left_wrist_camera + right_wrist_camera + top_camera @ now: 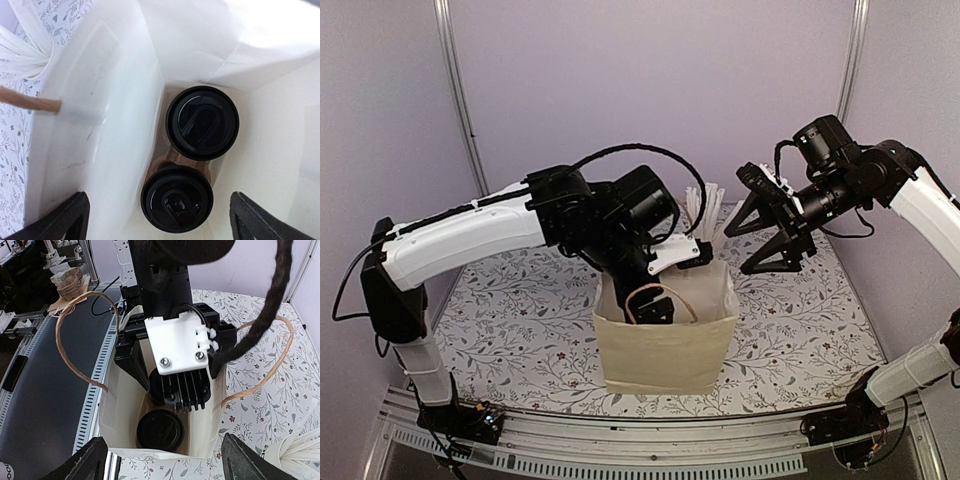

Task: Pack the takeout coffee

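Two takeout coffee cups stand side by side at the bottom of the cream paper bag (665,350); only their black lids show. In the left wrist view one lid (176,199) lies straight below my left gripper (160,225), the other lid (202,122) just beyond it. That gripper is open inside the bag, its fingers (60,220) wide on either side and touching neither cup. In the right wrist view one lid (161,430) shows under the left arm's white wrist mount (182,342). My right gripper (737,251) hangs open and holds nothing, off to the right of the bag.
The bag's twine handles (80,335) stick up and outward. A bunch of long white straws (710,215) stands right behind the bag. The bag wall (100,125) leans close to the left fingers. The table's metal front rail (95,390) runs beside the bag.
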Controlling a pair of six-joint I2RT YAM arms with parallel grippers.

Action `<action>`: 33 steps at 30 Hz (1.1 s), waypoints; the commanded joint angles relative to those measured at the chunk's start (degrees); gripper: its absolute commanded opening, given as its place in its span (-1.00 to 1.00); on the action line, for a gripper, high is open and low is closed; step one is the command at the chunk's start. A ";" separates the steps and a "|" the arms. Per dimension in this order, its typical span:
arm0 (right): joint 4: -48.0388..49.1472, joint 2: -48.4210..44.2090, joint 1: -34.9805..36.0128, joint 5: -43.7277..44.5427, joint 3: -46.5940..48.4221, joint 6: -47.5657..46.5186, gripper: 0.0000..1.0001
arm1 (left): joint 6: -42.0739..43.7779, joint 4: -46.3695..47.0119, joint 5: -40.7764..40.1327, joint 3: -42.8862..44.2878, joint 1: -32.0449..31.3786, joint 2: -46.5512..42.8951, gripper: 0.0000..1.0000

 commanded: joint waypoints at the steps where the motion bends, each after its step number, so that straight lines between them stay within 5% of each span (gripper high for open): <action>1: -0.52 0.23 -0.42 -0.80 0.09 -0.29 0.65 | -0.16 1.33 -0.52 2.50 -0.80 -4.29 0.99; 12: -0.45 0.41 -0.37 -0.06 0.00 -0.17 0.65 | 1.53 6.15 0.74 5.37 -0.56 -13.18 0.92; 21: 0.71 -0.67 -0.37 2.39 -1.61 0.21 0.65 | -2.66 18.54 -2.06 -6.15 5.49 -24.70 0.99; 26: 1.67 -1.86 -0.53 4.13 -3.69 0.97 0.65 | -5.16 21.87 10.77 -8.23 13.35 -22.87 0.96; 33: 2.26 -3.40 -1.45 5.67 -5.13 1.67 0.65 | -6.41 23.95 25.01 -6.14 18.81 -15.78 0.58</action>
